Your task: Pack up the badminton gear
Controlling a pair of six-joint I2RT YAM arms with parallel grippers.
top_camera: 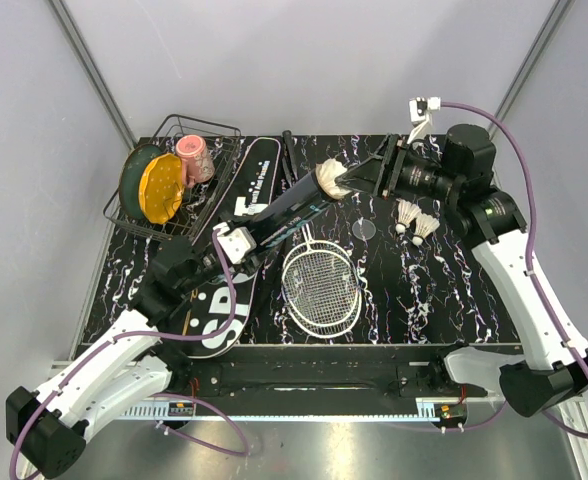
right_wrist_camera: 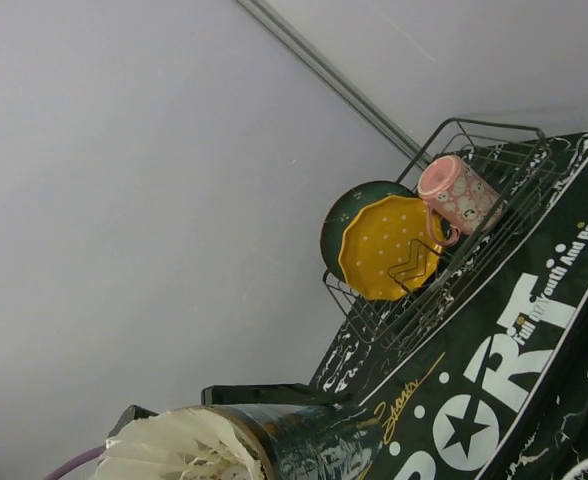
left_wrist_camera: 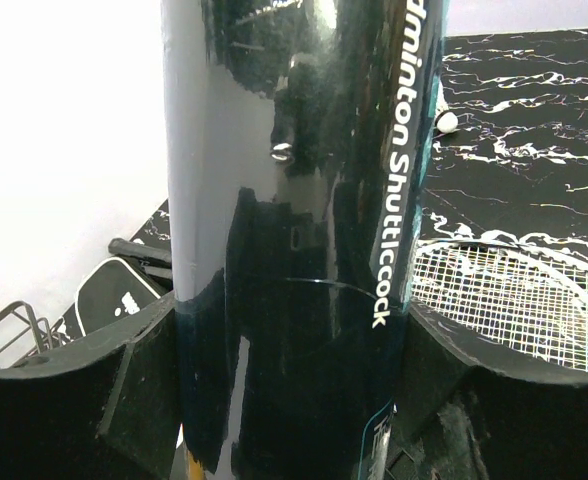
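A wire basket (top_camera: 202, 122) sits at the far left of the tabletop (top_camera: 424, 290). It holds a green plate (top_camera: 136, 170), a yellow plate (top_camera: 162, 188) and a pink cup (top_camera: 194, 158).

Just beside the basket lies the big black bag (top_camera: 214, 325). It has big white letters that say "SPORT", with a star inside the O. Small white words next to them end in "Youth And Passion".

The left arm reaches up from the near left corner and across the bag. The left tool (top_camera: 246, 236) is closed around the long black tube (left_wrist_camera: 294, 250), with one finger on each side. White letters along the tube read "dminton Shuttlecock". The tube is tilted, and its far end points up and to the right.

The racket (top_camera: 321, 285) lies flat in the middle, and its shaft is partly under the tube.

A white shuttlecock (top_camera: 329, 178) sits in the tube's open end. The right arm bends in from the right, and the right tool (top_camera: 359, 182) points at that shuttlecock. I cannot tell if this tool is open or closed.

Two more shuttlecocks (top_camera: 406, 214) (top_camera: 426, 226) rest on the tabletop under the right arm.
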